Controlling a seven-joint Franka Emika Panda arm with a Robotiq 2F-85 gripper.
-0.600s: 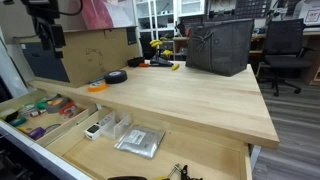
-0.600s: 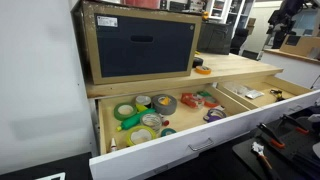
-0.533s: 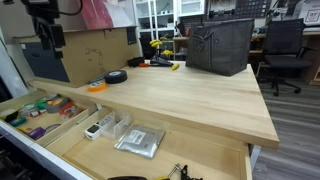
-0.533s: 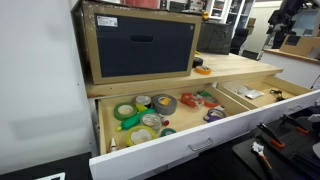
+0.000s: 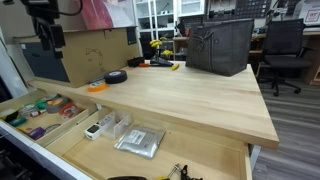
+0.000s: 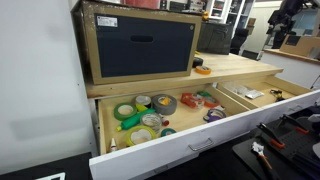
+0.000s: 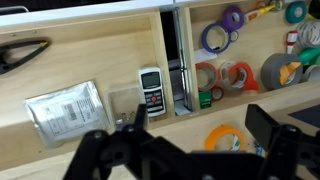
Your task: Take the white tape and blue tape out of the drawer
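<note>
The light-wood drawer [image 6: 150, 150] stands open under the workbench and holds several tape rolls. It also shows in an exterior view [image 5: 60, 135] and in the wrist view [image 7: 100, 30]. A whitish roll [image 6: 150, 121] lies among them and shows at the right edge of the wrist view [image 7: 292, 40]. A small bluish roll [image 6: 166, 131] lies near the drawer front; it is too small to be sure of. My gripper [image 7: 195, 140] is open and empty, high above the bench edge, over an orange roll [image 7: 227, 135].
A black roll [image 5: 116, 76] and the orange roll [image 5: 97, 87] lie on the bench top. A dark bin [image 5: 218, 45] stands at the back. Purple [image 7: 215, 38], red [image 7: 235, 75] and grey [image 7: 278, 68] rolls fill the drawer. A small meter [image 7: 150, 88] and a bag [image 7: 65, 108] lie in other compartments.
</note>
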